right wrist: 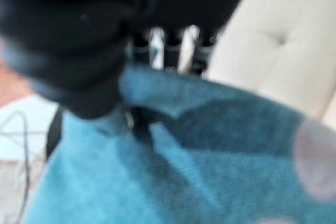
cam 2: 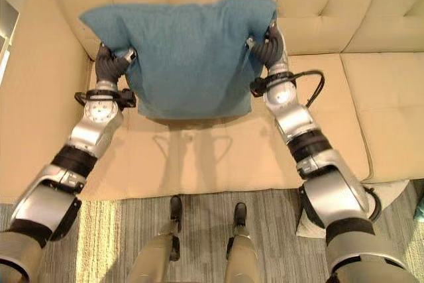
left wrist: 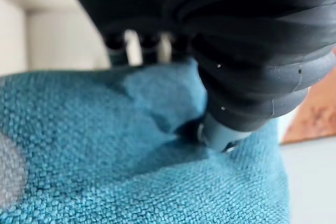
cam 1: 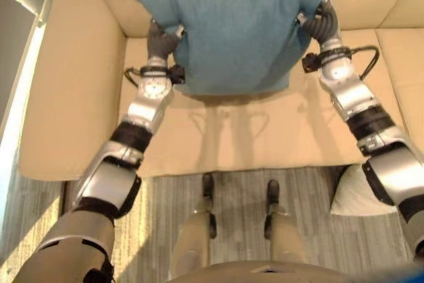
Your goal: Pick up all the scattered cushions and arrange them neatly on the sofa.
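Note:
A large teal cushion (cam 1: 235, 31) hangs above the cream sofa seat (cam 1: 232, 137), near the backrest (cam 2: 318, 4). My left hand (cam 1: 161, 39) grips its left edge and my right hand (cam 1: 319, 21) grips its right edge. In the left wrist view the thumb (left wrist: 220, 129) presses into the teal cloth (left wrist: 131, 171) with the fingers (left wrist: 142, 45) behind the edge. The right wrist view shows the same pinch on the teal cushion (right wrist: 173, 161). A white cushion (cam 1: 358, 193) lies on the floor at the sofa's front, under my right arm.
The sofa's left armrest (cam 1: 73, 77) stands beside my left arm. A second seat cushion (cam 2: 391, 111) extends to the right. Striped grey carpet (cam 1: 238, 223) runs in front of the sofa.

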`<state>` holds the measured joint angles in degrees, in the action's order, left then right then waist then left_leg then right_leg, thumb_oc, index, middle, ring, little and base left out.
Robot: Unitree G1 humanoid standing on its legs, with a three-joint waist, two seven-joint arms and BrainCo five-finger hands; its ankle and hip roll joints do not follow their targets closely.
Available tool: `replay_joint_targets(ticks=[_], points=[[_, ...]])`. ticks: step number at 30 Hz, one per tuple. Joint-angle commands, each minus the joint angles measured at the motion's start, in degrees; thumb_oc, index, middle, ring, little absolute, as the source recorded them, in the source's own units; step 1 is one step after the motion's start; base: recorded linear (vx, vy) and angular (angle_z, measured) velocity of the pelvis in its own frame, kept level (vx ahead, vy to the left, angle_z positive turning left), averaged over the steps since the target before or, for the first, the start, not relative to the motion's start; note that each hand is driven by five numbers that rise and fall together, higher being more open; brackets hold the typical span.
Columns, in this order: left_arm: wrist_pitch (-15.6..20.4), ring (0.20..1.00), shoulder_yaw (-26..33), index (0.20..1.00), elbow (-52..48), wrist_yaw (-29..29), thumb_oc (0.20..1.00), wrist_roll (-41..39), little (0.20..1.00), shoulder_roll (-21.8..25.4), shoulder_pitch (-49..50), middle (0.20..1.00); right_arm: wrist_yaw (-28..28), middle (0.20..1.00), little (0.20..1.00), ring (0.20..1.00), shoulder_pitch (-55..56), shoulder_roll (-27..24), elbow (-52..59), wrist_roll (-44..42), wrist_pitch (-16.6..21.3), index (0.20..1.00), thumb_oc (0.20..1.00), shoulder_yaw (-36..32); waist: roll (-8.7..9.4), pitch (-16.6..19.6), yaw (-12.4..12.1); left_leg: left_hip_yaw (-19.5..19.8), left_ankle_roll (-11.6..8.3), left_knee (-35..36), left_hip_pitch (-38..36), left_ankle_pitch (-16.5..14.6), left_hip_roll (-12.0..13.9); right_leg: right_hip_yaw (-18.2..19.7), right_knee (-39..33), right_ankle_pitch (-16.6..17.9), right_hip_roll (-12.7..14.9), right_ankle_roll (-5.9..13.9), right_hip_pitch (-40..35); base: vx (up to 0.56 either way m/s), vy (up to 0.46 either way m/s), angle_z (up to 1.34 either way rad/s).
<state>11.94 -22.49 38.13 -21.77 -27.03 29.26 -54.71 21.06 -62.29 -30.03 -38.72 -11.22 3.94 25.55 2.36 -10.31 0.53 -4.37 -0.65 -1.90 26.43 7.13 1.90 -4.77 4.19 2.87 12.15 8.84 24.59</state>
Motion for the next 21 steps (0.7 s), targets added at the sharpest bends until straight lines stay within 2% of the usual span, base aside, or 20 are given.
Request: replay_joint_targets(ticks=[1, 3, 4, 11, 18, 19, 20, 21], points=[[7.9, 0.200, -4.5, 0.200, -1.8, 2.1, 0.200, -2.2, 0.200, -1.4, -15.1, 0.200, 0.3, 0.200, 0.200, 0.200, -12.5, 3.9, 1.7, -2.9, 6.0, 0.200, 0.200, 2.6, 2.82, -1.3, -0.7, -0.4, -3.22, -1.3, -0.9, -4.7, 0.0, -0.3, -4.5, 5.8, 0.4, 1.50, -0.2, 0.02, -0.036, 0.03], [8.2, 0.200, -5.5, 0.200, 0.6, 2.1, 0.200, -3.0, 0.200, -1.7, -18.4, 0.200, 0.9, 0.200, 0.200, 0.200, -15.6, 3.7, -0.2, -3.3, 6.4, 0.200, 0.200, 3.6, 2.50, -1.0, -0.9, -0.3, -3.90, 1.8, -0.8, -2.9, 0.2, -0.7, -5.3, 6.1, 0.1, 1.82, 0.4, 0.02, -0.034, 0.08], [8.4, 0.200, -6.6, 0.200, 2.3, 2.2, 0.200, -3.6, 0.200, -1.8, -21.4, 0.200, 1.5, 0.200, 0.200, 0.200, -18.1, 2.7, -1.5, -3.4, 6.6, 0.200, 0.200, 4.4, 2.13, -0.5, -1.1, -0.1, -4.83, 4.8, -0.7, -1.0, 0.5, -1.3, -6.1, 6.1, -0.3, 2.18, 1.2, 0.02, -0.013, 0.12], [8.7, 0.200, -7.6, 0.200, 2.1, 2.4, 0.200, -4.0, 0.200, -1.5, -22.7, 0.200, 2.3, 0.200, 0.200, 0.200, -21.7, -1.1, -3.0, -3.1, 6.1, 0.200, 0.200, 7.3, 1.84, 0.3, -1.5, 0.7, -5.98, 6.4, 1.1, 0.3, 0.7, -2.4, -7.2, 6.5, -0.9, 2.23, 3.4, 0.02, -0.015, 0.10], [7.4, 0.200, -8.4, 0.200, 4.9, 2.6, 0.200, -3.6, 0.200, -0.6, -22.8, 0.200, 0.9, 0.200, 0.200, 0.200, -20.3, -1.0, -6.2, -3.0, 4.8, 0.200, 0.200, 9.0, 1.81, -1.6, -2.0, 0.9, -6.03, 5.8, 4.8, 0.9, 0.8, -2.2, -7.5, 7.1, -1.0, 2.22, 6.8, 0.00, -0.008, 0.01], [7.1, 0.947, -8.4, 0.947, 5.5, 2.3, 0.947, -2.8, 0.947, -0.5, -22.7, 0.947, 1.3, 0.278, 0.278, 0.278, -19.6, -0.8, -6.7, -1.7, 4.4, 0.278, 0.278, 9.1, 1.68, -1.9, -1.9, 1.0, -6.07, 5.7, 5.5, 1.0, 0.7, -2.1, -7.4, 7.1, -1.0, 2.20, 7.4, -0.01, -0.004, -0.03], [6.8, 1.000, -8.5, 1.000, 6.3, 1.9, 1.000, -2.0, 1.000, -0.5, -23.0, 1.000, 1.9, 0.953, 0.953, 0.953, -19.0, -0.4, -7.0, -0.4, 4.0, 0.953, 0.953, 9.0, 1.63, -2.0, -1.7, 1.0, -6.10, 5.7, 5.9, 1.1, 0.6, -2.1, -7.4, 7.2, -1.0, 2.18, 8.0, 0.00, 0.000, 0.00], [6.6, 1.000, -8.5, 1.000, 6.9, 1.3, 1.000, -1.0, 1.000, -0.4, -23.6, 1.000, 2.8, 1.000, 1.000, 1.000, -18.9, -0.4, -7.5, 2.2, 3.3, 1.000, 1.000, 9.3, 1.51, -2.1, -1.6, 1.0, -6.12, 5.7, 6.3, 1.2, 0.5, -2.1, -7.4, 7.3, -1.0, 2.19, 8.5, 0.00, 0.000, 0.00]])
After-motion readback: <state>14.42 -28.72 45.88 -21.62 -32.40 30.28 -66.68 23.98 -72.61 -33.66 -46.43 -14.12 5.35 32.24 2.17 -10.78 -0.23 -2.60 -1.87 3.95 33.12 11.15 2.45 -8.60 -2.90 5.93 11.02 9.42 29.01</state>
